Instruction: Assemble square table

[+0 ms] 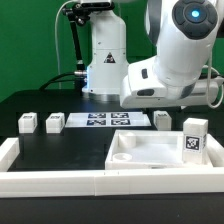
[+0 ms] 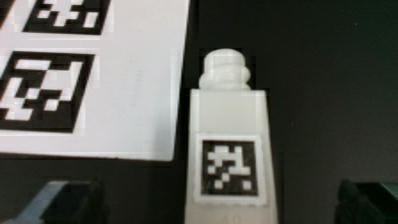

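The square tabletop (image 1: 140,152), a white slab with a raised rim, lies on the black table toward the exterior view's right. One white tagged leg (image 1: 194,138) stands at its right corner. Two legs (image 1: 27,123) (image 1: 54,123) lie at the exterior view's left, and one (image 1: 162,120) is just right of the marker board (image 1: 100,121). In the wrist view a white leg (image 2: 228,140) with a rounded knob end and a tag lies beside the marker board (image 2: 89,70). My gripper (image 2: 217,203) is open above it. Its dark fingertips (image 2: 71,200) stand either side of the leg, apart from it.
Long white border bars (image 1: 60,182) run along the front and the exterior view's left of the table. The arm's white body (image 1: 165,60) hangs over the back right and hides the fingers in the exterior view. The robot base (image 1: 105,60) stands behind the marker board.
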You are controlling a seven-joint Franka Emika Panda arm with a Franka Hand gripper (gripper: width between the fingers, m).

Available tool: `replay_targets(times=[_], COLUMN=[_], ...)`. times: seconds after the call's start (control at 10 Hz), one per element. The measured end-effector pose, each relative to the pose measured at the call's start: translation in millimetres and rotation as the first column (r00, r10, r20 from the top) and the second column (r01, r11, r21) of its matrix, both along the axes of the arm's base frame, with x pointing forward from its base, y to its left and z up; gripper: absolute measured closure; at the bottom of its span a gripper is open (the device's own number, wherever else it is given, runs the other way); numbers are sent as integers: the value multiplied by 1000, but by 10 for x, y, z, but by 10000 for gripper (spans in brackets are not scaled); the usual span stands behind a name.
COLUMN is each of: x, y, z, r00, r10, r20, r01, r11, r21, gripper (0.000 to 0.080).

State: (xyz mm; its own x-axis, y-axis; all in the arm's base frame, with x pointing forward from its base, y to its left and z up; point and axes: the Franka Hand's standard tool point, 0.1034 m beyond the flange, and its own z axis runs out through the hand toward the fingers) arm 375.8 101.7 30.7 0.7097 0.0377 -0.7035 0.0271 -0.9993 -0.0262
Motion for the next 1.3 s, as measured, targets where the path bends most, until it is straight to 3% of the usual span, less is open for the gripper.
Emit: replay_targets(times=[0.4,0.7,0.8,0.9,1.0,1.3], x=[-197,-217,-216,-213,-204,-195], y=[-25,-14,-16,-16,-22,-26], z=[-159,-168,-169,-170,-175,-173], r00=[1000,999,999,999,999,999], r10=[-13,-34,-35,-36,-37,-43], r20=[2,0,0,2,6,9], r01=[13,34,35,36,37,44], r11=[999,997,997,997,997,997], r21=[-43,-66,-67,-67,-67,-71], gripper=[150,150,301,301,499,514])
